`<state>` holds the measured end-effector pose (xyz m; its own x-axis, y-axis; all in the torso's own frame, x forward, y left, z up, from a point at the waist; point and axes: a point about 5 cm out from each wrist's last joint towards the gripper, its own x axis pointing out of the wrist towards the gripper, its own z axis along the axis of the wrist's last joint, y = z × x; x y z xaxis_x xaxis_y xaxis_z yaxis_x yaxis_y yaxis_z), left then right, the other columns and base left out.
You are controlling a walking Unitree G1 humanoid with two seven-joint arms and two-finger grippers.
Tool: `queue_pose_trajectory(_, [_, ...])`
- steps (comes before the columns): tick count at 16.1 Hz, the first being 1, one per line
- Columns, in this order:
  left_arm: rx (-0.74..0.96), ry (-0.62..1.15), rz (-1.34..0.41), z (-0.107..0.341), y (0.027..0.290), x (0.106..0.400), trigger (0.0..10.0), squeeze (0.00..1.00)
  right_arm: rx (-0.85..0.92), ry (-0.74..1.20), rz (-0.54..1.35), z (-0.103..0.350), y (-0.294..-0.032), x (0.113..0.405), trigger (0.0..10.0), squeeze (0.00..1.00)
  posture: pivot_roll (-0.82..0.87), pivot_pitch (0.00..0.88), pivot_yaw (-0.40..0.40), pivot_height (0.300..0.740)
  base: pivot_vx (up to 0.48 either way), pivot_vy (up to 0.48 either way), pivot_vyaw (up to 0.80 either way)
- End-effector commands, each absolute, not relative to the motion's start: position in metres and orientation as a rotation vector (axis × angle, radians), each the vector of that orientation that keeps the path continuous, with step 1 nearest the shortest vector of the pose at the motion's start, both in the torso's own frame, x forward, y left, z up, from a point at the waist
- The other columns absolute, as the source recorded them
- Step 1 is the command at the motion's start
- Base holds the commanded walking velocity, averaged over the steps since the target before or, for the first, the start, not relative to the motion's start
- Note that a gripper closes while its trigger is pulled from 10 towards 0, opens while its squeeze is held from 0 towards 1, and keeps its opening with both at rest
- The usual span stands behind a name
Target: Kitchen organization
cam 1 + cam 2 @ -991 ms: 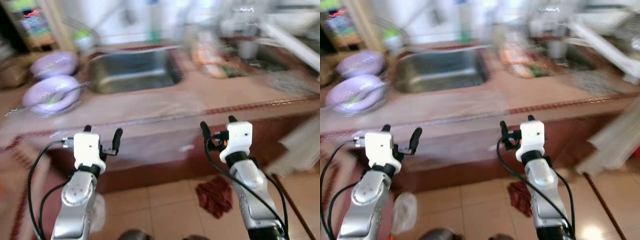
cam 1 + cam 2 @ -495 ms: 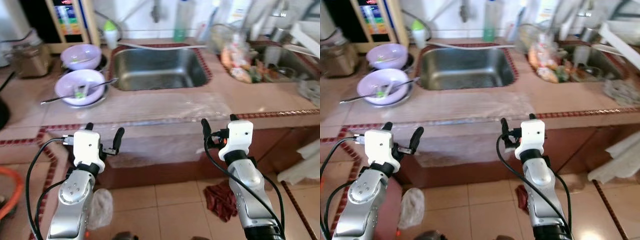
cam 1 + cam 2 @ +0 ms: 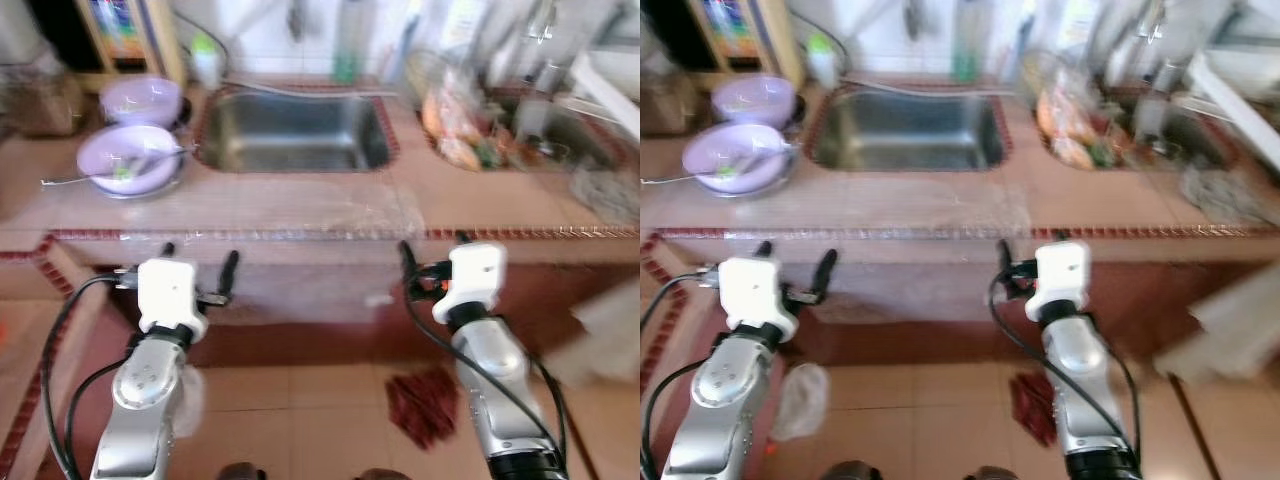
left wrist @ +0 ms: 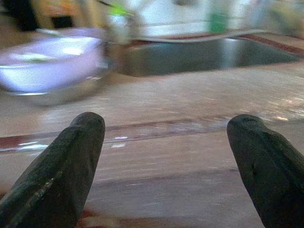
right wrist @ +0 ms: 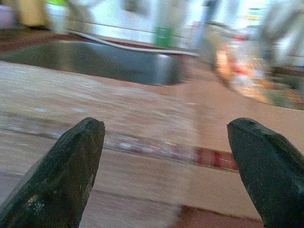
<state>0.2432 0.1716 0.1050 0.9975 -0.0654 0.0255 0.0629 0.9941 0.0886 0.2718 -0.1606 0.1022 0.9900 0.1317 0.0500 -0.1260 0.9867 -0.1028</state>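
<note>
Terracotta countertop (image 3: 300, 205) runs ahead of me, its steel sink (image 3: 290, 130) at the back edge. Two lavender bowls (image 3: 128, 158) sit near its left end, one holding a spoon; food clutter (image 3: 455, 125) lies right of the sink. My left gripper (image 3: 196, 270) and right gripper (image 3: 430, 262) hover before the front edge, fingers spread, holding nothing. I judge nothing organized yet. Blur leaves no writing legible.

From the right wrist, the right gripper (image 5: 164, 166) stood spread wide, one black finger (image 5: 66, 175) at about eight o'clock and the other at four. Between them ran the tan countertop (image 5: 118, 114) with its red-tiled edge (image 5: 216, 158). Beyond lay the steel sink (image 5: 102, 64), a green bottle (image 5: 164, 35) behind it, blurred clutter (image 5: 242, 76) toward two o'clock.
</note>
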Motion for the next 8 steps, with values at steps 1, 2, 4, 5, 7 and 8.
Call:
queue_pose_trajectory(1, [0.092,-0.053,-0.039,0.111,0.173,0.243,10.0,0.0,-0.106,-0.077,0.121,0.107,-0.165,0.272,10.0,0.0,-0.01,0.0,-0.002,0.74,0.0,0.0,0.54])
queue_pose_trajectory(2, [0.095,-0.06,-0.022,0.113,0.175,0.243,10.0,0.0,-0.102,-0.073,0.121,0.106,-0.166,0.272,10.0,0.0,-0.01,0.0,-0.001,0.74,0.0,0.0,0.0])
queue_pose_trajectory(4, [0.109,-0.073,0.013,0.116,0.179,0.244,10.0,0.0,-0.09,-0.076,0.133,0.106,-0.165,0.271,10.0,0.0,-0.01,0.004,0.0,0.74,0.0,0.0,0.0])
queue_pose_trajectory(5, [0.108,-0.081,0.029,0.118,0.182,0.244,10.0,0.0,-0.092,-0.08,0.142,0.107,-0.163,0.27,10.0,0.0,-0.01,0.004,0.0,0.74,0.0,0.0,0.0])
queue_pose_trajectory(7, [0.099,-0.103,0.01,0.123,0.18,0.246,10.0,0.0,-0.103,-0.086,0.152,0.107,-0.161,0.269,10.0,0.0,-0.01,0.0,0.0,0.74,0.0,0.0,0.0])
queue_pose_trajectory(8, [0.094,-0.12,0.003,0.126,0.178,0.246,10.0,0.0,-0.104,-0.09,0.156,0.107,-0.16,0.269,10.0,0.0,-0.01,0.0,0.0,0.74,0.0,0.0,0.0])
